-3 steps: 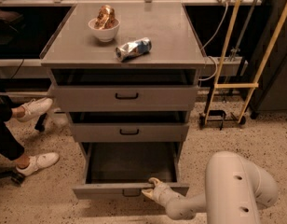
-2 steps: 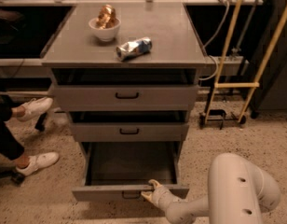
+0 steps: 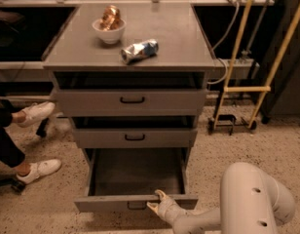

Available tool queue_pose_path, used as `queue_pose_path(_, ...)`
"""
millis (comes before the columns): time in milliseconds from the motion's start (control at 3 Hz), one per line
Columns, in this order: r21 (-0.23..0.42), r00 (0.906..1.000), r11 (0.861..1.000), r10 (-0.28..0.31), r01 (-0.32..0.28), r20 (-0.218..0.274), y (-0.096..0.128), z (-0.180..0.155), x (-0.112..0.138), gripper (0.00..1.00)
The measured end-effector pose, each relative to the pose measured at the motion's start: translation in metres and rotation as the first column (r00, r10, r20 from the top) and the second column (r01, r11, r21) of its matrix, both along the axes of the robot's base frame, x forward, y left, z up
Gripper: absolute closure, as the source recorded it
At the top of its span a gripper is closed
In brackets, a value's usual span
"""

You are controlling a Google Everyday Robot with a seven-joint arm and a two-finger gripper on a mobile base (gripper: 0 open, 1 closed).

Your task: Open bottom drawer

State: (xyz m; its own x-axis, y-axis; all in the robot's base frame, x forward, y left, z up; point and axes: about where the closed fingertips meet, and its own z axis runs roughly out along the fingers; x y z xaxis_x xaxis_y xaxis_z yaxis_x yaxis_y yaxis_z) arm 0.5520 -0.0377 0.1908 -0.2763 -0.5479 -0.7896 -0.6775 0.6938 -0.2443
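The grey cabinet's bottom drawer [image 3: 106, 203] stands pulled far out, its dark grey inside [image 3: 138, 172] bare. Its small black loop handle [image 3: 137, 205] shows at the centre of the front, partly hidden. My white gripper [image 3: 155, 201] is at the front's top edge, just right of the handle; one fingertip [image 3: 160, 194] rises over the rim. My white arm [image 3: 247, 204] comes in from the lower right. The two larger drawers [image 3: 133, 100] above sit slightly out.
A white bowl with a shiny copper-coloured object [image 3: 109, 26] and a lying can [image 3: 139, 50] sit on the cabinet top [image 3: 174, 38]. A person's legs and white shoes [image 3: 40, 168] are at the left. A yellow-framed trolley [image 3: 242, 89] stands at the right on speckled floor.
The drawer front has come a little further out toward the camera, and my gripper has moved with it, staying at the front's top edge.
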Motion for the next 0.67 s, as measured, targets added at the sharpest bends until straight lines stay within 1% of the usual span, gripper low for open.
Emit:
queue_pose_path(333, 0.000, 1.0000, 1.000, 0.000, 0.000, 0.000, 0.000, 0.003, 0.000, 1.00)
queue_pose_path(667, 0.019, 0.9999, 1.000, 0.012, -0.013, 0.009, 0.009, 0.001, -0.023, 1.00)
